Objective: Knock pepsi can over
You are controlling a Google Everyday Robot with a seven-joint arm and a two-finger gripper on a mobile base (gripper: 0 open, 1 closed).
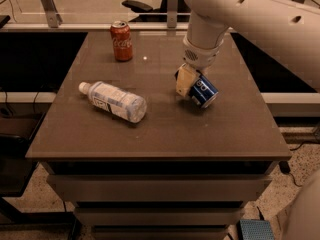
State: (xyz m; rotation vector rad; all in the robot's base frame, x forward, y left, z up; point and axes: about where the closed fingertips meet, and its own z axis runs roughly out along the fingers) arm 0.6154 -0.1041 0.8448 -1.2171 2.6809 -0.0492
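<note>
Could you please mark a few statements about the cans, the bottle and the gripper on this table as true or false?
1. The blue can is tilted, not upright. True.
2. The red can lies on its side. False: it stands upright.
3. The plastic bottle lies on its side. True.
4. The gripper hovers over the red can. False: it is right beside the blue can.
5. The plastic bottle touches the blue can. False: they are apart.

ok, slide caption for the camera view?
Pincer against tilted pepsi can, right of table centre; Coca-Cola can upright, bottle lying.
</note>
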